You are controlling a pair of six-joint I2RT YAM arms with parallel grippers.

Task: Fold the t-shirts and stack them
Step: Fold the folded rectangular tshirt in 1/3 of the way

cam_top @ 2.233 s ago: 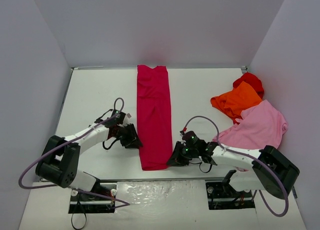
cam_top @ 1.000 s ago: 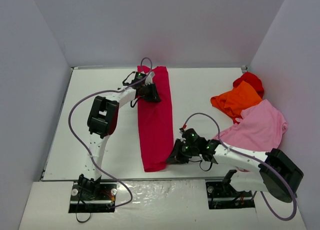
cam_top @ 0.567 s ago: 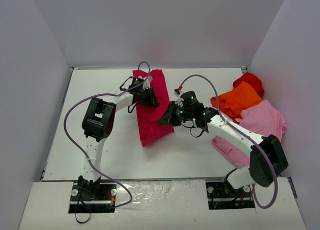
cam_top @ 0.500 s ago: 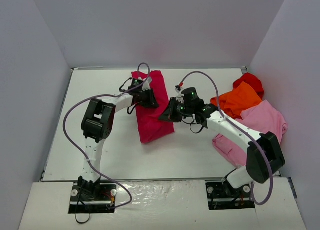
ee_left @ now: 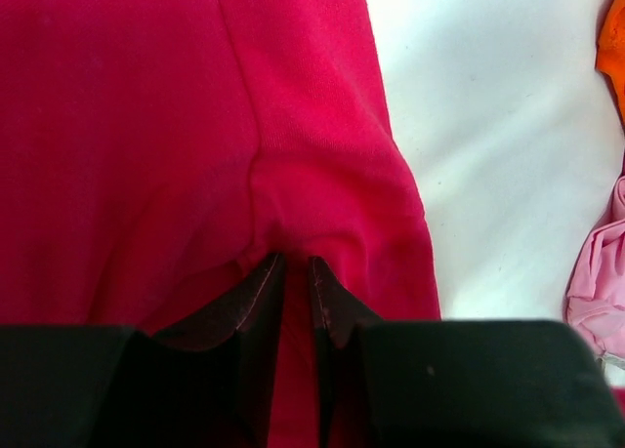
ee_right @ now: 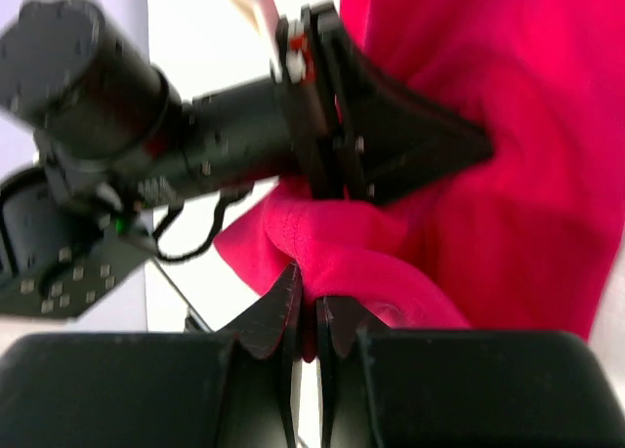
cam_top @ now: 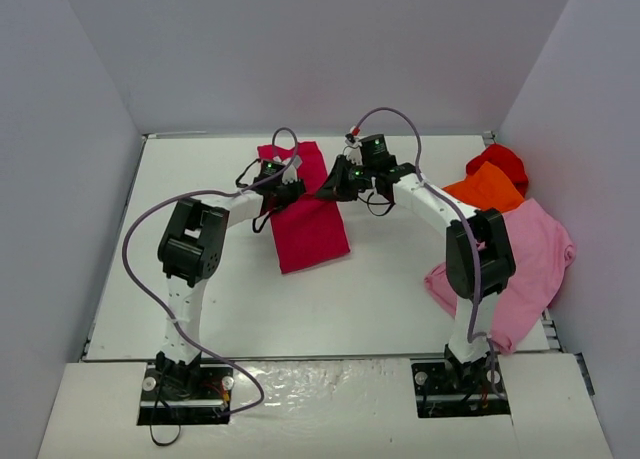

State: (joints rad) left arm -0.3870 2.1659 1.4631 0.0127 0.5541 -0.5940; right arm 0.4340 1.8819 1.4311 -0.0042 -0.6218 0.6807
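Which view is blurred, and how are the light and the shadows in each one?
Top external view: sharp, evenly lit, soft shadows, some glare on the glossy strip by the arm bases. Left wrist view: the crimson t-shirt is in focus, the fingers dark. Right wrist view: the left arm is blurred.

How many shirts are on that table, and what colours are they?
crimson shirt: 1
orange shirt: 1
light pink shirt: 1
bright red shirt: 1
Total: 4 shirts
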